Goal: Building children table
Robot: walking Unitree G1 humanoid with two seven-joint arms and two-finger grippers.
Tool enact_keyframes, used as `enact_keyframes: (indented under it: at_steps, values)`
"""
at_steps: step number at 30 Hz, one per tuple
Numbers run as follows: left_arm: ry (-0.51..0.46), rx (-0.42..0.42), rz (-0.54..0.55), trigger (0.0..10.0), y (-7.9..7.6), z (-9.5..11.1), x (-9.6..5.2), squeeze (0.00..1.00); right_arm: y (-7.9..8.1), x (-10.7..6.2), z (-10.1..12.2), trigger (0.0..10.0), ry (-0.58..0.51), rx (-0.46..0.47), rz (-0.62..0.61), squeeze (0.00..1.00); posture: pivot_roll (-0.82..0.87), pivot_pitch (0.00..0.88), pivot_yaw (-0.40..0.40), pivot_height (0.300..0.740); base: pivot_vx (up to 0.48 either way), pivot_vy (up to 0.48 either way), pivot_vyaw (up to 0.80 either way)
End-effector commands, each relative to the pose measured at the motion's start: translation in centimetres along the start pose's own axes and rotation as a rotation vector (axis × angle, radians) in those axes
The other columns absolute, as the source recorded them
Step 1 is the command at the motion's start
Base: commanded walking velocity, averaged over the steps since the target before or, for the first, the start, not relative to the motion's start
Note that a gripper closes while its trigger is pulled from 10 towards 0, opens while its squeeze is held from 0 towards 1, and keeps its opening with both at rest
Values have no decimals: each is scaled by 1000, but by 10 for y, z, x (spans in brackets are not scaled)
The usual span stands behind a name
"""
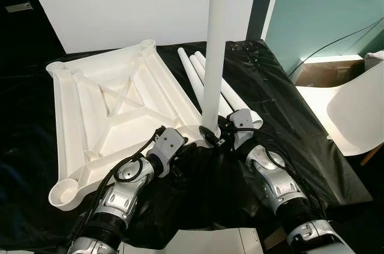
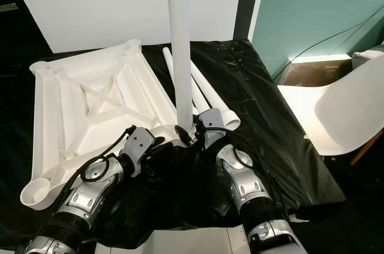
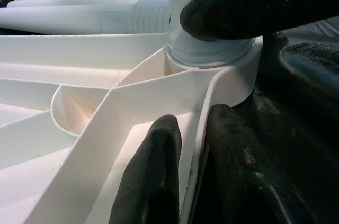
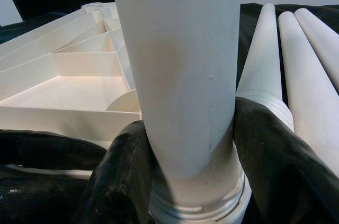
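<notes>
You had the right hand (image 1: 211, 133) clamped on the upright leg (image 1: 216, 44) in its corner socket, the left hand (image 3: 198, 181) pinching the table panel's (image 1: 114, 104) rim; twisting it tight likely came next.

No readable text, labels, brand marks, numbers or signs appear in any view. The white tabletop (image 1: 114, 116), the upright white leg (image 1: 216, 44) and the loose legs (image 1: 231, 95) lying at centre frame are plain and unmarked. The black sheet (image 1: 282, 110) carries no print. The white panel (image 1: 138, 2) along the top of the frame is blank, and so is the teal wall (image 1: 330, 8) at upper right. The cardboard box (image 1: 327, 72) at right shows no lettering that can be made out. The small grey plate (image 1: 18, 6) at upper left is too small to read.
</notes>
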State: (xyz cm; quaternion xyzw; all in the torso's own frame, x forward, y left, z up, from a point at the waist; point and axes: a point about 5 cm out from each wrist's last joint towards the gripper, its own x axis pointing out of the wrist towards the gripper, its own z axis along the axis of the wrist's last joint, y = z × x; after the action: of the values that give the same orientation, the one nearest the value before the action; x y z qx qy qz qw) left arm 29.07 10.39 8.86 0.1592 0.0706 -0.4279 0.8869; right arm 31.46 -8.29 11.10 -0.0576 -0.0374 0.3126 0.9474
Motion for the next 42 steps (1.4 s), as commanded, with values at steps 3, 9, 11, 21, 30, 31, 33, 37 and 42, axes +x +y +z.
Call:
enact_keyframes:
  at_steps: [3, 9, 11, 21, 30, 31, 33, 37, 42]
  values:
    - [88, -69, -81, 10000, -18, -22, -1, 0, 8, 3, -8, 10000, 50, 21, 20, 0, 64, 0, -8, 740, 0, 0, 0]
    - [88, -69, -81, 10000, -18, -22, -2, 0, 8, 3, -9, 10000, 52, 24, 8, 0, 63, 0, -2, 740, 0, 0, 0]
    - [89, -69, -84, 10000, -18, -23, -2, 0, 9, 2, -10, 10000, 54, 27, 1, 0, 63, 0, -2, 740, 0, 0, 0]
    - [83, -71, -62, 10000, -13, -22, -3, 0, 11, 9, -6, 10000, 46, 31, -2, 0, 70, 0, -16, 740, 0, 0, 0]
    - [83, -77, -69, 10000, -18, -23, -5, 0, 8, 9, -7, 10000, 55, 36, -22, 0, 76, 0, -13, 740, 0, 0, 0]
    - [86, -77, -71, 10000, -18, -24, -6, 0, 10, 9, -8, 10000, 56, 41, -24, 0, 76, 0, -13, 740, 0, 0, 0]
    - [86, -77, -71, 10000, -18, -24, -6, 0, 10, 9, -8, 10000, 56, 41, -24, 0, 76, 0, -13, 740, 0, 0, 0]
    - [87, -73, -75, 10000, -17, -23, -6, 0, 13, 9, -9, 10000, 57, 46, -25, 0, 72, 0, -7, 740, 0, 0, 0]
    - [82, -67, -77, 10000, -15, -20, -5, 0, 12, 10, -9, 10000, 53, 50, -38, 0, 67, 0, 0, 740, 0, 0, 0]
